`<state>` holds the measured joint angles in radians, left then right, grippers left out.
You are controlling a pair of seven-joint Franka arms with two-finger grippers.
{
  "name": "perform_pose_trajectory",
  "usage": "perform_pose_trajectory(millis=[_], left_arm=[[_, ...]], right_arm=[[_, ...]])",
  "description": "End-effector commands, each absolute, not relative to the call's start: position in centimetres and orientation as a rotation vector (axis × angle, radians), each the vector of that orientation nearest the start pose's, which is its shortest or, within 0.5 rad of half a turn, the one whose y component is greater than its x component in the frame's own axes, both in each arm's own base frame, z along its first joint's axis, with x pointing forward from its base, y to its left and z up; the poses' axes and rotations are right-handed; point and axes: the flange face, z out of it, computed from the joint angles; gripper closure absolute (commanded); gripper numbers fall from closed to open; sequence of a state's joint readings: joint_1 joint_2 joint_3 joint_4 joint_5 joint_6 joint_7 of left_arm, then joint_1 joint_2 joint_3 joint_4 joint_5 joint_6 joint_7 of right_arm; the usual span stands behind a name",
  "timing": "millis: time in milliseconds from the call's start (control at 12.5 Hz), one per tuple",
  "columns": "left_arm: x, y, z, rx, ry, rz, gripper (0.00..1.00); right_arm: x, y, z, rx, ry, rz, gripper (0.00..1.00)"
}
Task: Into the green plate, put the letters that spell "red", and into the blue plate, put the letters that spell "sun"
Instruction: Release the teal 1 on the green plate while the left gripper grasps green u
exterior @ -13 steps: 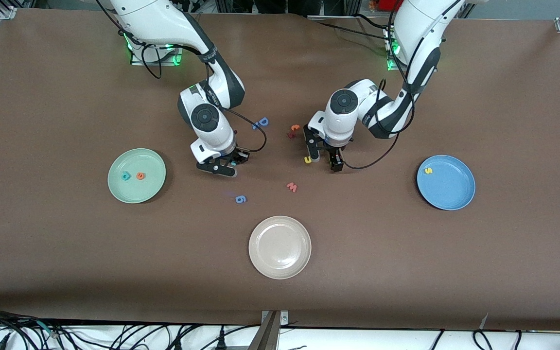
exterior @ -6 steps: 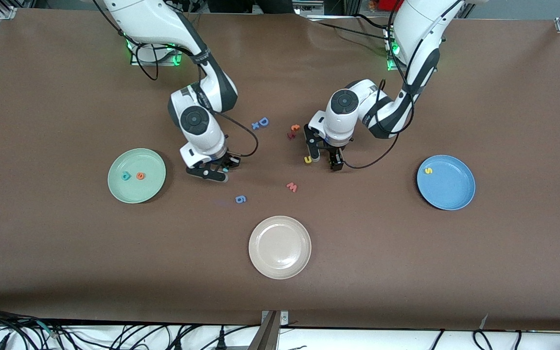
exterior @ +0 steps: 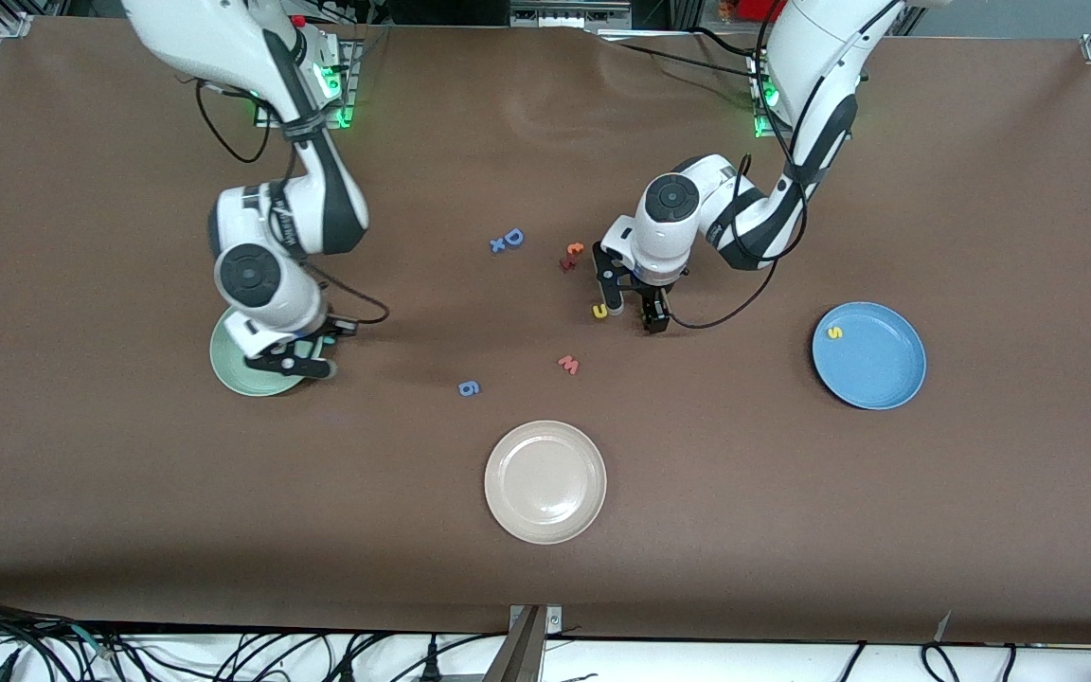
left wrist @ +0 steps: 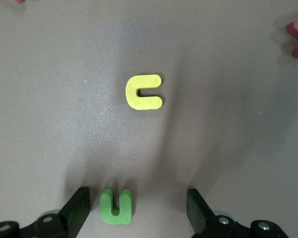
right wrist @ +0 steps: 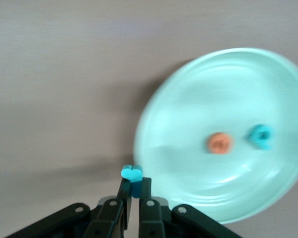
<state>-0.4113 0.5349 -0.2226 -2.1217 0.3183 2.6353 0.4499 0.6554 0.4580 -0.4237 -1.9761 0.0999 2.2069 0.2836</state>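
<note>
Inside green plate (right wrist: pixel 198 129): orange "e" (right wrist: pixel 220 143), teal "d" (right wrist: pixel 261 136).

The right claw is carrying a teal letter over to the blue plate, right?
Not quite. The right claw does carry a teal letter, but it is at the green plate, not the blue plate. The right wrist view shows it at the green plate's rim.

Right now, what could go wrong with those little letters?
The right gripper pinches the teal letter by a thin edge near the rim of the green plate; let go too early, it might land on the table. The left gripper is open around the green letter, which sits close to one finger, so closing might nudge it away. The yellow letter lies nearby.
</note>
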Motion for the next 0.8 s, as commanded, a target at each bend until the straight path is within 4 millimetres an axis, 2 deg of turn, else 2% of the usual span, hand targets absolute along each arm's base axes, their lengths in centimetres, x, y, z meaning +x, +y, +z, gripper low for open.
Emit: perform_pose_trajectory(millis=[0,80,239,558,638,718], left_arm=[[45.4,-32.9,14.9,-2.418,1.908,0.011,0.11],[45.4,-32.5,14.8,-2.423,1.899,0.017,0.1],[45.2,-32.2,14.7,-2.424,1.896,0.027,0.09],[45.4,-32.4,14.8,-2.426,1.891,0.02,0.11],[45.3,-32.6,14.9,-2.423,1.896,0.015,0.11],[45.4,-32.9,15.0,-2.421,1.899,0.01,0.11]], right_arm=[[57.0,11.1,23.6,-3.293,0.107,0.305,1.0],[57.1,9.8,22.9,-3.293,0.094,0.324,1.0],[56.9,9.5,21.6,-3.301,0.079,0.358,1.0],[56.4,10.4,20.3,-3.307,0.05,0.406,1.0],[56.4,10.3,19.9,-3.309,0.044,0.414,0.87],[56.4,10.4,19.9,-3.31,0.034,0.417,0.55]])
